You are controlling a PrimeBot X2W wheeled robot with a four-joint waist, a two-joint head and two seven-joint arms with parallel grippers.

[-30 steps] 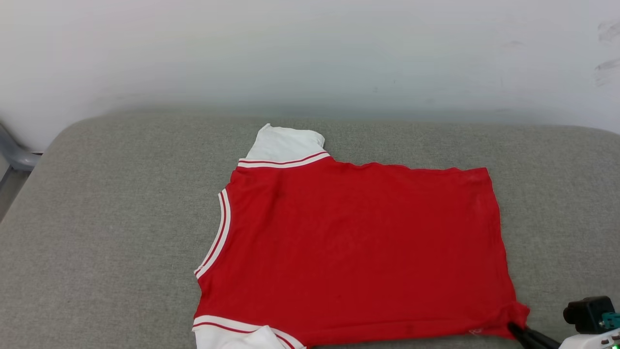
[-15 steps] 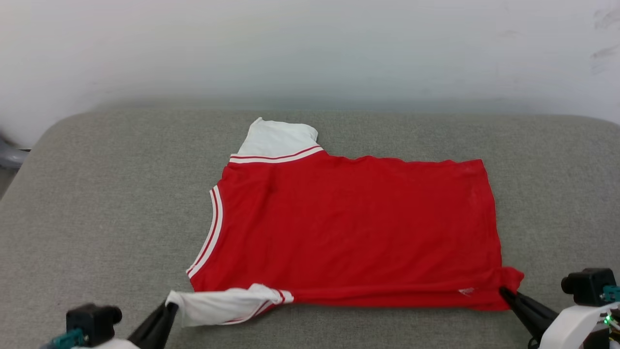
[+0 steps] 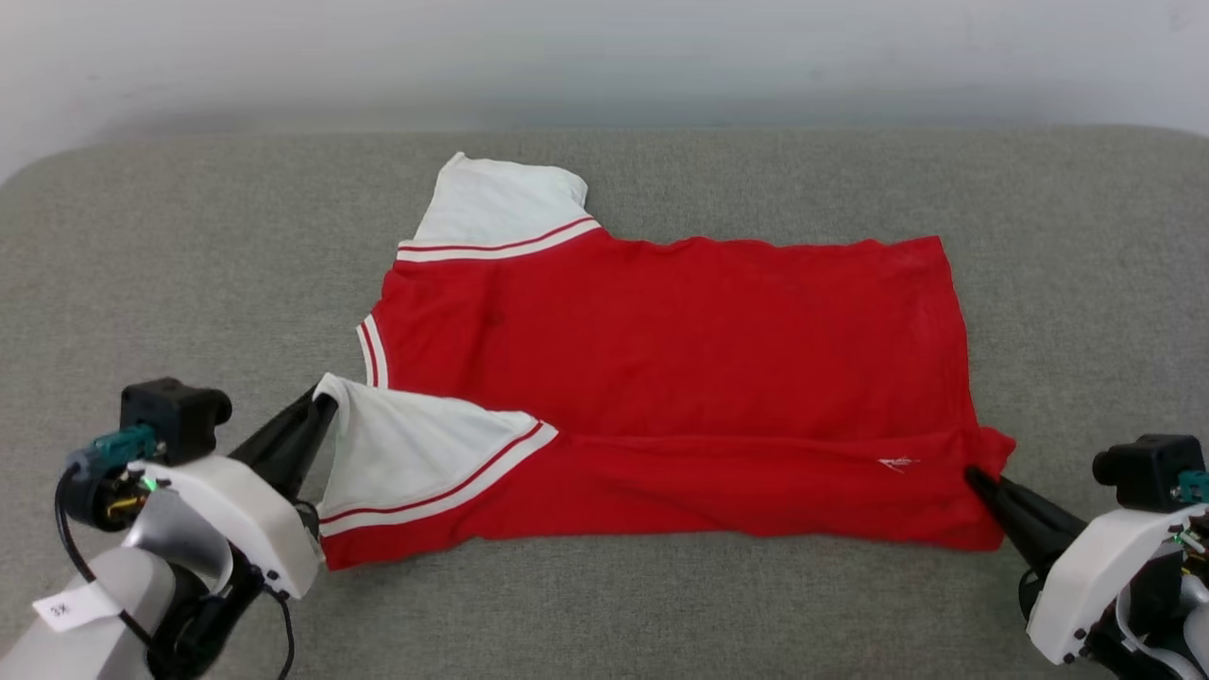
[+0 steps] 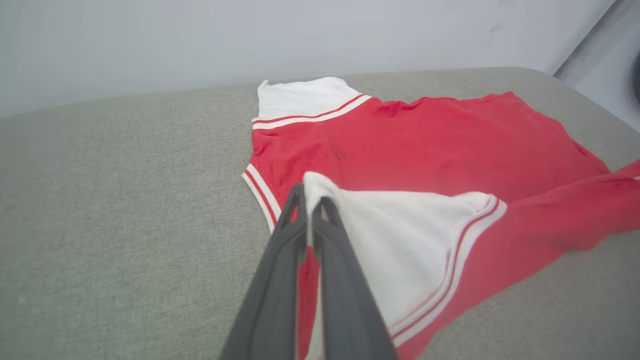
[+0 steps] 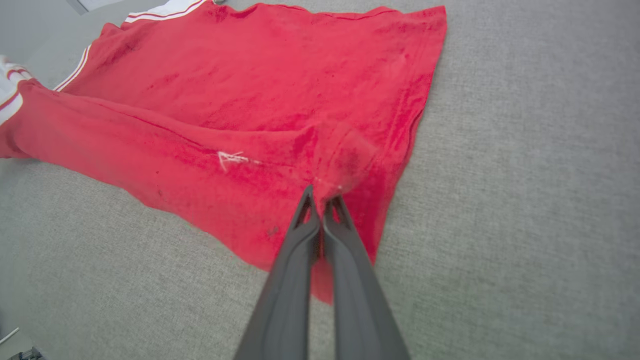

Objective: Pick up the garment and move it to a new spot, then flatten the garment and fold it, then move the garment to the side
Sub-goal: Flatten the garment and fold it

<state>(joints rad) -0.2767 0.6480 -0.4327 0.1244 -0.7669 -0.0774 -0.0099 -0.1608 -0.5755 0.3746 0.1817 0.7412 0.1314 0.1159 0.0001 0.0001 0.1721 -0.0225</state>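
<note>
The garment (image 3: 680, 340), a red T-shirt with white striped-trim sleeves, lies spread on a grey cushioned surface, its near edge lifted and carried over the body. My left gripper (image 3: 324, 401) is shut on the tip of the near white sleeve (image 4: 400, 235), held above the shirt's collar side. My right gripper (image 3: 973, 475) is shut on the near hem corner (image 5: 332, 175), next to a tiny white logo (image 5: 230, 159). In the wrist views my left gripper (image 4: 310, 192) and right gripper (image 5: 321, 192) each pinch fabric at the tips. The far sleeve (image 3: 496, 203) lies flat.
The grey cushioned surface (image 3: 189, 264) stretches wide on both sides of the shirt and ends at a pale wall (image 3: 604, 57) behind. Its rounded corner (image 4: 565, 85) shows in the left wrist view.
Both grippers have lifted the near edge and carried it toward the far side, so the near sleeve and hem strip now overlap the body. The head camera has tilted down.
</note>
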